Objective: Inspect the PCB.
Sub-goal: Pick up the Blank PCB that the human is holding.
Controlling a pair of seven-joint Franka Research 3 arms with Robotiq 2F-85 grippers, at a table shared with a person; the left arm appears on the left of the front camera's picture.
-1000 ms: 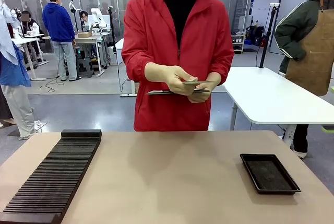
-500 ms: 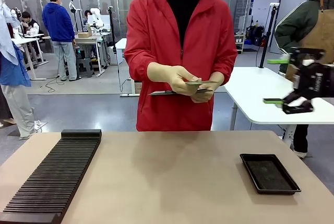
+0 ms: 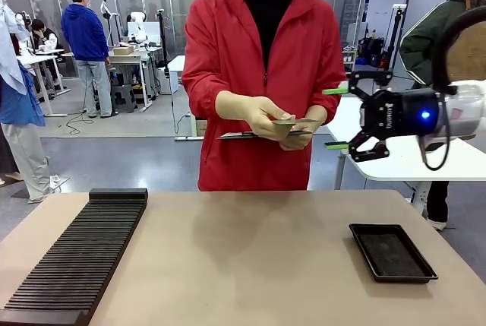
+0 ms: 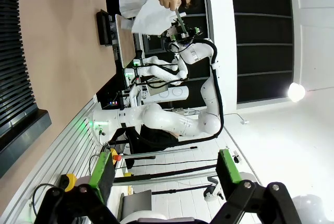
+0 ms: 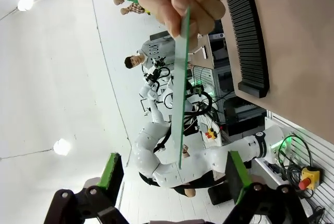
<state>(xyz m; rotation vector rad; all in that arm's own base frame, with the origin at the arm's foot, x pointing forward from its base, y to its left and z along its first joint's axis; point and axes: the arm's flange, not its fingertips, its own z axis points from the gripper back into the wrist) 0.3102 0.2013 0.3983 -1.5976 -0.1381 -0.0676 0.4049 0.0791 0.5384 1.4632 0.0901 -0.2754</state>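
Robot's right hand hangs open at chest height beyond the far side of the tabletop, its two green-padded fingers one above the other and aimed at the person. The PCB is not on the tabletop. The person's hands hold it roughly level in the air, just beside the open fingers on the robot's left side and not touching them.

In the right wrist view the board shows edge-on. Its long axis runs straight from the person's grip toward the gap between the pads, with its flat faces turned to the pads. The right hand is therefore by far the nearer. The left hand, also open and holding nothing, sits well apart from the board.

The next move looks like a handover. A short straight advance would bring the board's free end between the fingers, though so thin an edge leaves little room for tilt.
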